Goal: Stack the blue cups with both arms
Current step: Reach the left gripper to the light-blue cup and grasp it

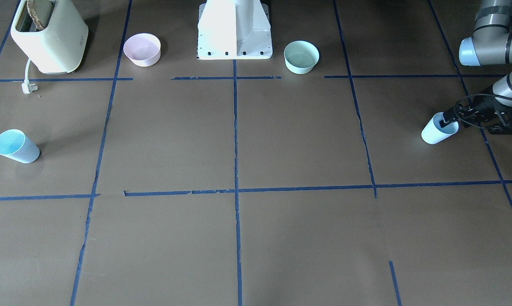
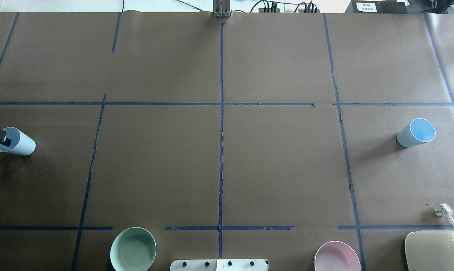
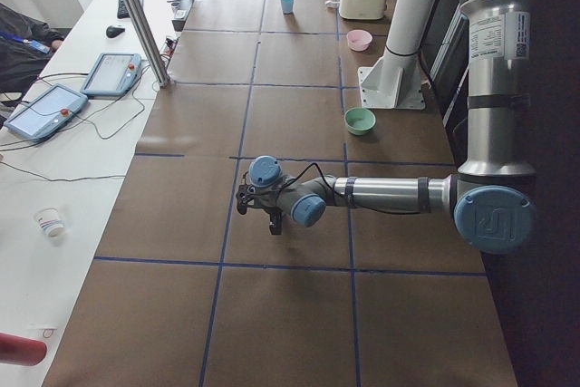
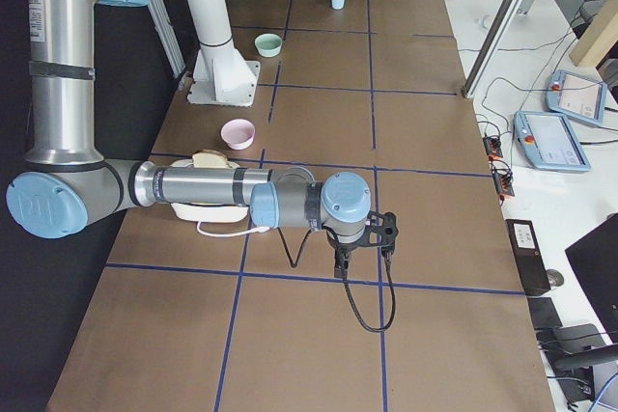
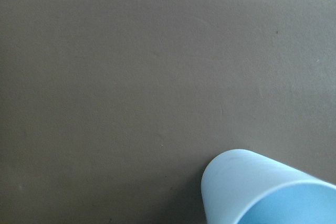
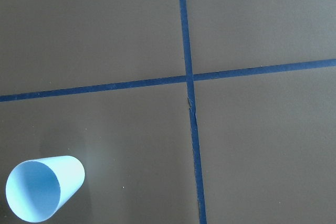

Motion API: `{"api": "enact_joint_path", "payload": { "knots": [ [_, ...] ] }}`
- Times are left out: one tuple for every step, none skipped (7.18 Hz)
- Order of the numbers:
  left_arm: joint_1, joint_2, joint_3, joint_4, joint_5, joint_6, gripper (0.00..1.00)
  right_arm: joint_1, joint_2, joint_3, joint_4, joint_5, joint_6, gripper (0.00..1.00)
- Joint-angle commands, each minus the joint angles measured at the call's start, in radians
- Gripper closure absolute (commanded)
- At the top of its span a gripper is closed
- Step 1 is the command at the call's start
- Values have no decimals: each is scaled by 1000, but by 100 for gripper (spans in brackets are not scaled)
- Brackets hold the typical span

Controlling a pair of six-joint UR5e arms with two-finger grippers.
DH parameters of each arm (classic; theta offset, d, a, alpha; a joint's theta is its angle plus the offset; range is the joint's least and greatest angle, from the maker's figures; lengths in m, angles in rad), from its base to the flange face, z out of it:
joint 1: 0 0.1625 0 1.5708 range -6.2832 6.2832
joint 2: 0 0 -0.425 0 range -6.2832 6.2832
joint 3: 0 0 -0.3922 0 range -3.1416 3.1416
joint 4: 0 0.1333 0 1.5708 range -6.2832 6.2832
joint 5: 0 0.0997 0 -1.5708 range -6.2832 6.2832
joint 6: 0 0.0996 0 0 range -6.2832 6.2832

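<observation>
One blue cup (image 1: 435,133) is seen at the robot's far left, reached by the left gripper (image 1: 447,120) (one finger (image 1: 444,124) inside the rim); it is not clamped. The other blue cup (image 1: 17,146) is seen far right; the right gripper (image 4: 359,254) stands wide open.

My left gripper (image 1: 446,121) sits at the rim of one blue cup (image 1: 435,133), a finger (image 1: 443,123) inside it; that cup's wall is the only thing crowding it. Off to its right, open brown table paper (image 1: 239,140) runs all the way to the other blue cup (image 1: 15,146). Toward my base, the mint-green bowl (image 1: 301,56) and white pedestal (image 1: 234,34) stand well apart from it. My right gripper (image 4: 342,262) hangs over taped paper, that far cup low to one side; toaster (image 2: 434,250), plug (image 2: 443,210) and pink bowl (image 2: 337,258) lie back toward my base.
</observation>
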Motion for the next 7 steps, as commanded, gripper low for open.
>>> {"api": "enact_joint_path", "payload": {
  "knots": [
    [3, 1, -3, -28, -1, -6, 89, -1, -1, 1, -2, 1, 1, 0],
    [3, 1, -5, -28, -3, -7, 92, 0, -1, -1, -2, 3, 1, 0],
    [1, -1, -11, -28, -3, -41, 97, 0, -1, 1, -2, 4, 1, 0],
    [1, -1, -55, -27, 3, -100, 100, -1, 1, 1, -2, 6, 3, 0],
    [1, -4, -110, -15, 4, -168, 100, -1, 1, 1, -2, 7, 3, 0],
    [1, -31, -126, -7, 4, -225, 100, -1, 3, 1, -2, 4, 4, 0],
    [3, -79, -137, 30, 4, -265, 100, -1, 6, 4, -2, 4, 4, 0]
  ]
}}
